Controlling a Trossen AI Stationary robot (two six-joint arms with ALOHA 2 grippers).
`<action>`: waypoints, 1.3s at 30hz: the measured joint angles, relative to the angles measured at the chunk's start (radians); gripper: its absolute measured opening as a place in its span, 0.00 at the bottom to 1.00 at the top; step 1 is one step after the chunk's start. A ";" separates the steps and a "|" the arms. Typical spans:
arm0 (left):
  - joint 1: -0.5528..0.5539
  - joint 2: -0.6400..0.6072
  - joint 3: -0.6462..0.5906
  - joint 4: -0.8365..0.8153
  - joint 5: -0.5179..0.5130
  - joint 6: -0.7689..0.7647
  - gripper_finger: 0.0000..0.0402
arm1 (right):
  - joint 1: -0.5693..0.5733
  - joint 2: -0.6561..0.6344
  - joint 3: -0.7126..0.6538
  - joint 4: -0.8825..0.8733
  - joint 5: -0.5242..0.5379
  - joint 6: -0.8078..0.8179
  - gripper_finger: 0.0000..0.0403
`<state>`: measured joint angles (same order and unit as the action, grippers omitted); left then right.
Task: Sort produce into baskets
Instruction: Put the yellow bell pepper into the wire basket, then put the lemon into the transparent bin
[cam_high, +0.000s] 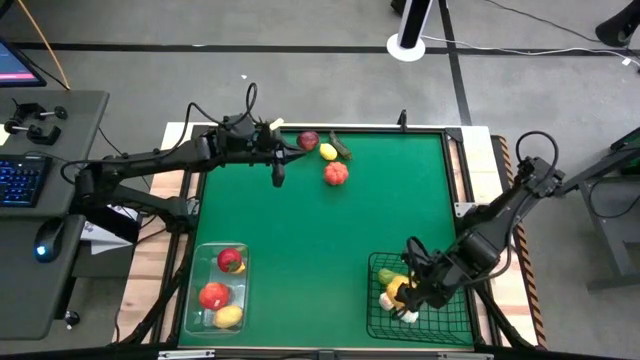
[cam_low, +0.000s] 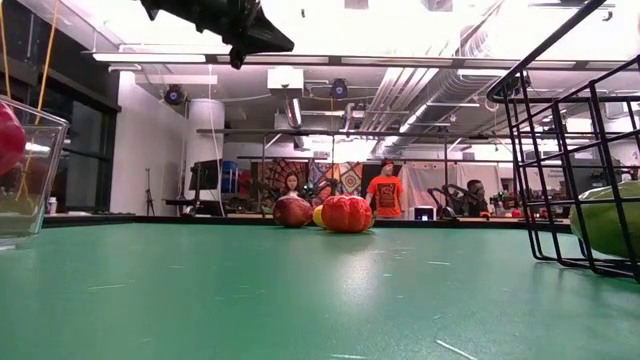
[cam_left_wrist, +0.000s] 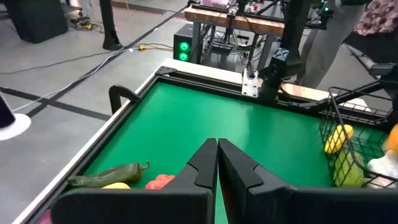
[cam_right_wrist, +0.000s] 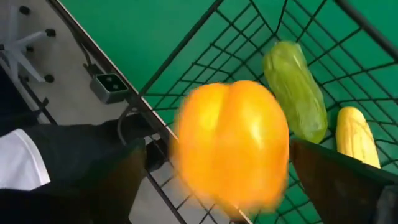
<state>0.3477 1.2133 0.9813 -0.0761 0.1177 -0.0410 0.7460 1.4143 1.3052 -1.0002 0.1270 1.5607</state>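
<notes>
My left gripper (cam_high: 277, 176) is shut and empty, above the far left of the green table, beside an orange-red tomato (cam_high: 336, 173). A dark red apple (cam_high: 308, 140), a yellow lemon (cam_high: 328, 152) and a dark green vegetable (cam_high: 343, 148) lie at the far edge. My right gripper (cam_right_wrist: 230, 177) is open over the black wire basket (cam_high: 452, 300) at the near right. A blurred orange-yellow pepper (cam_right_wrist: 231, 143) sits between its fingers. The basket also holds a light green vegetable (cam_right_wrist: 295, 90), a yellow one (cam_right_wrist: 357, 137) and white garlic (cam_high: 410, 316). My right gripper stands open around the orange-yellow pepper, pointing down into the basket. A gap shows between the pepper and one finger (cam_right_wrist: 124, 168). I cannot tell whether the other finger (cam_right_wrist: 336, 180) touches it.
The clear bin (cam_high: 194, 300) at the near left holds two red fruits (cam_high: 230, 260) (cam_high: 213, 295) and a yellow one (cam_high: 229, 317). The middle of the table is bare green. People stand in the room beyond the far edge (cam_low: 385, 190).
</notes>
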 joint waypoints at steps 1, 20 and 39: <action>0.000 0.000 0.000 0.000 -0.008 0.003 0.00 | -0.008 0.000 0.000 0.000 -0.006 -0.009 0.97; 0.220 0.458 0.535 -0.351 0.061 0.110 0.27 | -0.263 0.000 0.000 0.007 -0.002 -0.141 0.88; 0.236 0.970 0.872 -0.688 0.076 0.410 0.63 | -0.362 0.000 0.001 0.026 0.162 -0.223 0.88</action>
<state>0.5834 2.1834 1.8532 -0.7637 0.1940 0.3692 0.3840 1.4143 1.3060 -0.9745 0.2886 1.3381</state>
